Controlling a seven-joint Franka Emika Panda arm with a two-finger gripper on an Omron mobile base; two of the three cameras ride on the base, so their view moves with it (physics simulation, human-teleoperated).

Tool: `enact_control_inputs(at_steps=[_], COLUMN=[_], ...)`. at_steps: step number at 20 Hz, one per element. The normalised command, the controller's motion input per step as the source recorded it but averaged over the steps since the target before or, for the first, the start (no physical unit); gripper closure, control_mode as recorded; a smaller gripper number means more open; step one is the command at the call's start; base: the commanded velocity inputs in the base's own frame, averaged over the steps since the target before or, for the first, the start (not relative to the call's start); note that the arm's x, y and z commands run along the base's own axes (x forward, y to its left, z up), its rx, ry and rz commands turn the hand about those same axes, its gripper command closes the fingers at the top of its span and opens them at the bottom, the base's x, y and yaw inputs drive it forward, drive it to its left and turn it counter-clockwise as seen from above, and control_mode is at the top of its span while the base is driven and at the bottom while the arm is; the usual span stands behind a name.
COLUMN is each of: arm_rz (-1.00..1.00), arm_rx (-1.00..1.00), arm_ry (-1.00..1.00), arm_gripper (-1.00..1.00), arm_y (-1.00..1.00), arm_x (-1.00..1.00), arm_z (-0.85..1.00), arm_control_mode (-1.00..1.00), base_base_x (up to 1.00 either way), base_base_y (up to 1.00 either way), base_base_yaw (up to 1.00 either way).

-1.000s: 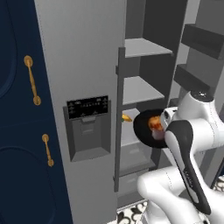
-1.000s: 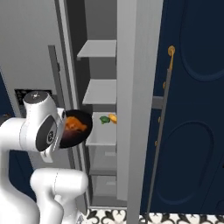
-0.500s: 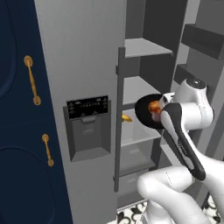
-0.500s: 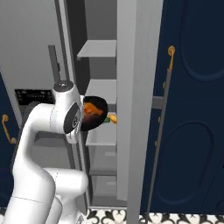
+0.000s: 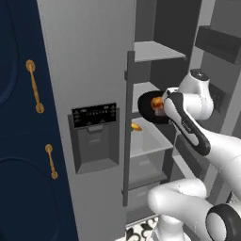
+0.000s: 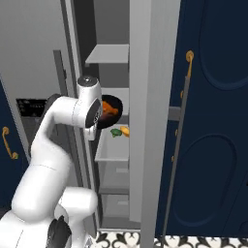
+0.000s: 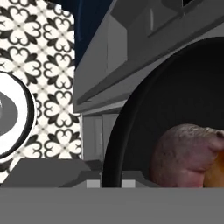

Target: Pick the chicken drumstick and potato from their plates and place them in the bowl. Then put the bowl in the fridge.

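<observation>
The black bowl point(image 5: 147, 106) hangs in the open fridge point(image 5: 89, 70), just above a grey middle shelf point(image 5: 149, 142). The orange chicken drumstick point(image 5: 158, 104) lies in it, and so does the reddish-purple potato point(image 7: 188, 153). From the right, the bowl point(image 6: 113, 109) and drumstick point(image 6: 108, 108) show past my forearm. My gripper point(image 5: 163, 109) is shut on the bowl's near rim; its fingertips are hidden behind the hand and rim. The bowl's rim point(image 7: 114, 144) looms large in the hand view. The plates are out of view.
The fridge door with its dark dispenser panel point(image 5: 94, 136) is shut at the left, its edge point(image 5: 127, 132) close to the bowl. A small orange item point(image 5: 136, 126) and a green one point(image 6: 116, 131) lie on the shelf. Navy cabinets point(image 6: 213, 121) flank the fridge.
The arm has stretched forward and lifted the bowl, carrying it from in front of the fridge in over the middle shelf.
</observation>
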Motion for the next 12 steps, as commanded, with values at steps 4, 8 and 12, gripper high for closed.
enact_control_inputs(at_steps=[4,8,12], arm_rz=[0.00,0.00,0.00], arm_rx=[0.02,0.01,0.06], arm_ry=[-0.01,-0.01,-0.01], arm_gripper=[1.00,1.00,1.00], arm_y=[0.00,-0.02,-0.09], arm_x=[0.71,0.32,0.34], arm_z=[-0.05,-0.32,-0.16], arm_control_mode=[-1.00,-1.00,-1.00], base_base_x=[0.00,0.00,0.00], base_base_y=[0.00,0.00,0.00], base_base_yaw=[0.00,0.00,0.00])
